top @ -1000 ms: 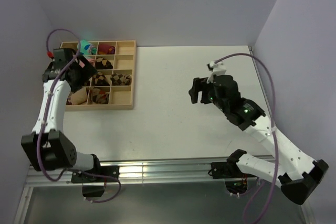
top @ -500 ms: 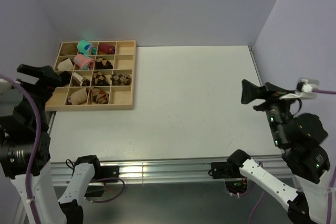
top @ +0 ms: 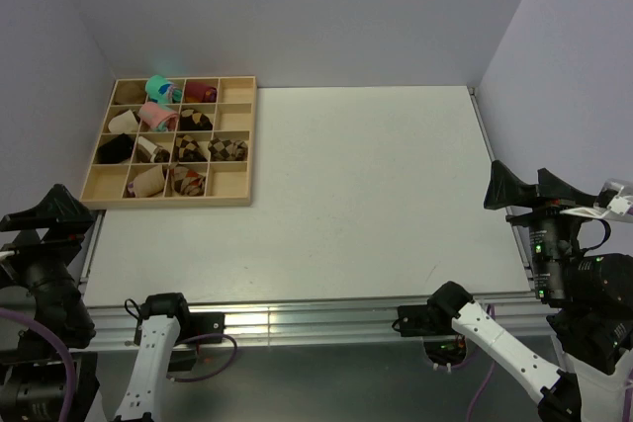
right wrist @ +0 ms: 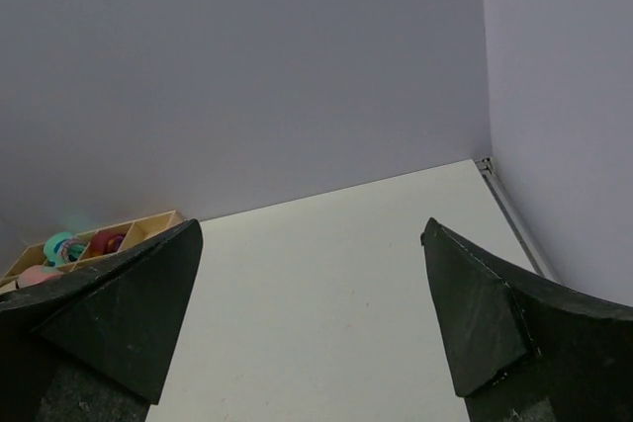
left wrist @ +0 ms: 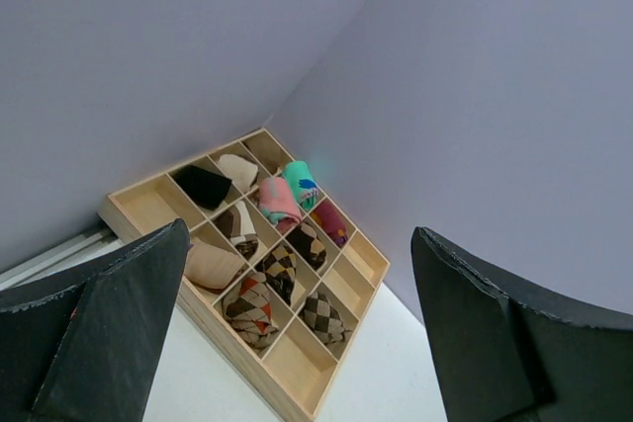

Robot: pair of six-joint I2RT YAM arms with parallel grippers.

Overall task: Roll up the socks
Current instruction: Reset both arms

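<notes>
Socks (top: 188, 182) sit in the tray (top: 168, 203), far from left hand (left wrist: 299, 234) and right hand (right wrist: 312, 226), both spread wide.

You'll find the socks (top: 188, 182) bundled into one compact roll: tan argyle with dark brown and orange-red diamonds. The roll lies in the wooden tray (top: 163, 202), nearest row, third compartment from the left.
</notes>
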